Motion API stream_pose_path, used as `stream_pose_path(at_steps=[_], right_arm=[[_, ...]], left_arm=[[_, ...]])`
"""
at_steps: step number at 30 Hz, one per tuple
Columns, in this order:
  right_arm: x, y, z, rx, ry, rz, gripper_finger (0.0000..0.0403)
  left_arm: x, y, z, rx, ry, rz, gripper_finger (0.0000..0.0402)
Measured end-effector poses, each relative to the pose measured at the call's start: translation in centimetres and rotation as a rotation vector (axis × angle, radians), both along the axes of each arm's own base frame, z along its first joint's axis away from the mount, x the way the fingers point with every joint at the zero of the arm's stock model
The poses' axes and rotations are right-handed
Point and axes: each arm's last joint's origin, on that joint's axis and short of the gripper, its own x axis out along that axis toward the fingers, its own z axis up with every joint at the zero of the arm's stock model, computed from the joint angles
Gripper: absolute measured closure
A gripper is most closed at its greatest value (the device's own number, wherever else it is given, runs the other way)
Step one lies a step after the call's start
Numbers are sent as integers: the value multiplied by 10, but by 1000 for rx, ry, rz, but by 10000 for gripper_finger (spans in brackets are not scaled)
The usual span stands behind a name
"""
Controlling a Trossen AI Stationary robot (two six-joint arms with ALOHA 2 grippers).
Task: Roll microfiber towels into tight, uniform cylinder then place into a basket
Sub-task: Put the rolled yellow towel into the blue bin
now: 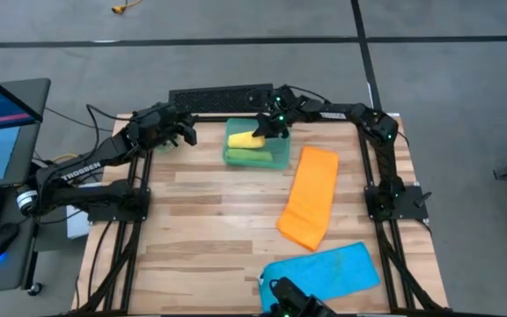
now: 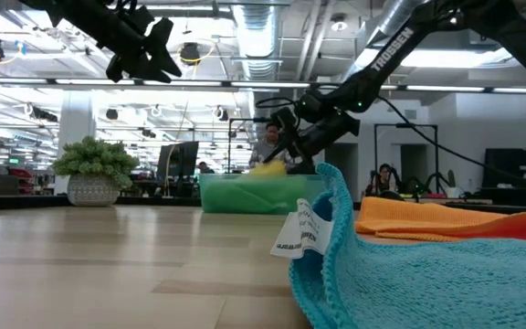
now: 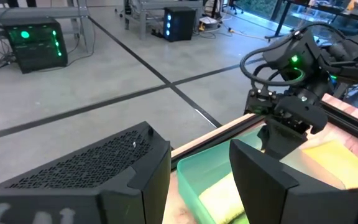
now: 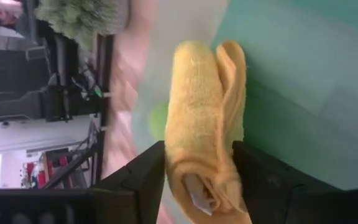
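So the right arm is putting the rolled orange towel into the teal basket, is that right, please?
Not quite: the roll at the right gripper is the yellow towel, as the right wrist view shows. The orange towel lies unrolled on the table. The teal basket part is right.

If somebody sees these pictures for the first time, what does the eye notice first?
Probably the right gripper above the teal basket at the table's far edge, its fingers on either side of a rolled yellow towel. Next, the flat orange towel mid-table and the blue towel at the near edge.

fuzzy cloth yellow towel (image 4: 204,118), translucent smooth plastic basket (image 1: 255,158), pale wood table (image 1: 209,211)
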Motion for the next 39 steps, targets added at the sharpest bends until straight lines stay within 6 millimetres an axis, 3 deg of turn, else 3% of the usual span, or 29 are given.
stream_pose_path(at_steps=[11, 21, 33, 39], right_arm=[[-7, 1, 33, -82, -35, -36, 221], [-11, 10, 20, -140, 159, -73, 249], [9, 33, 21, -238, 152, -23, 270], [6, 29, 20, -258, 160, -15, 264]], left_arm=[[0, 0, 0, 1, 1, 3, 244], [0, 0, 0, 2, 0, 2, 244], [0, 0, 1, 8, -9, 3, 244], [0, 0, 1, 9, -9, 3, 244]])
